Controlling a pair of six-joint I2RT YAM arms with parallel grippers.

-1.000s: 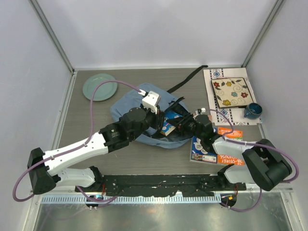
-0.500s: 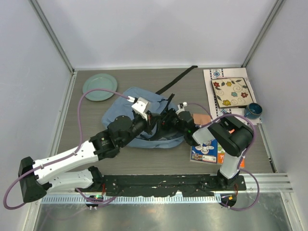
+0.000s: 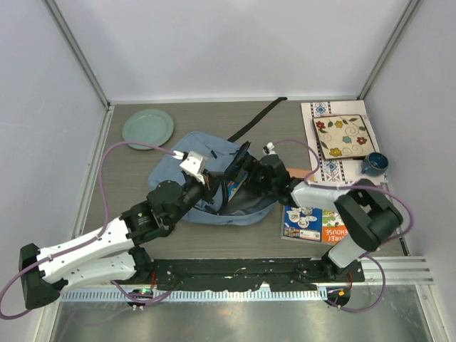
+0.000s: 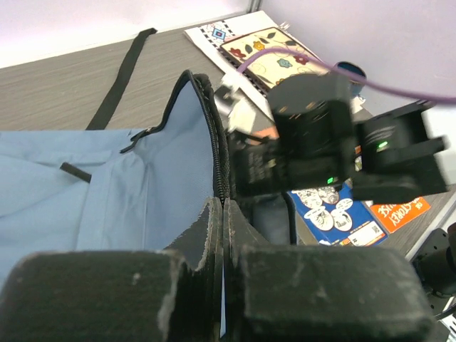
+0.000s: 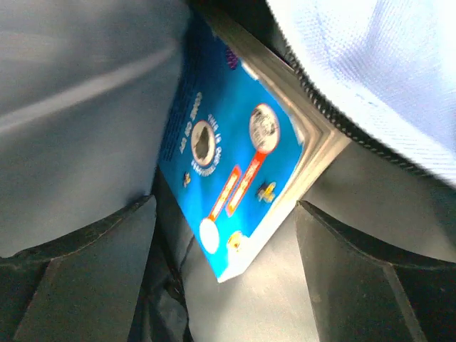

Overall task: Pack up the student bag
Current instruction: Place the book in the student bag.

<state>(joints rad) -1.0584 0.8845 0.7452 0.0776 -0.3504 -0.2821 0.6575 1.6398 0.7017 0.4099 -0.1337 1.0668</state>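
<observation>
Top external view has the student bag (image 3: 206, 178) slumped in the middle of the desk (image 3: 128, 192), mouth facing the right arm. The big change is that a second ago the right hand (image 5: 224, 214) was gripping a blue book (image 5: 235, 149) at the opening. Now that book sits down inside the bag and the hand's fingers are spread wide on either side of it, not touching it. So it looks like it just let go, and I'd call that one item packed.

The left hand (image 4: 222, 214) is pinched tight on the bag's zipper edge, holding the flap up so the mouth stays open. That arm has also pulled back toward its own side compared to a second ago.

Readable stuff is pretty thin. The blue book has white lettering and little round pictures, but it's too blurry to read. Just beside the bag on the right lie two more books, a cartoon cover (image 3: 303, 222) and an orange one (image 3: 340, 231) with big letters that seem to end in "HOUSE". I'd guess those go in next.

Further out there's a green plate (image 3: 147, 128) at the far left, and a flowery tile (image 3: 343, 137) on a patterned mat (image 3: 317, 114) with a blue cup (image 3: 373, 164) at the far right.
</observation>
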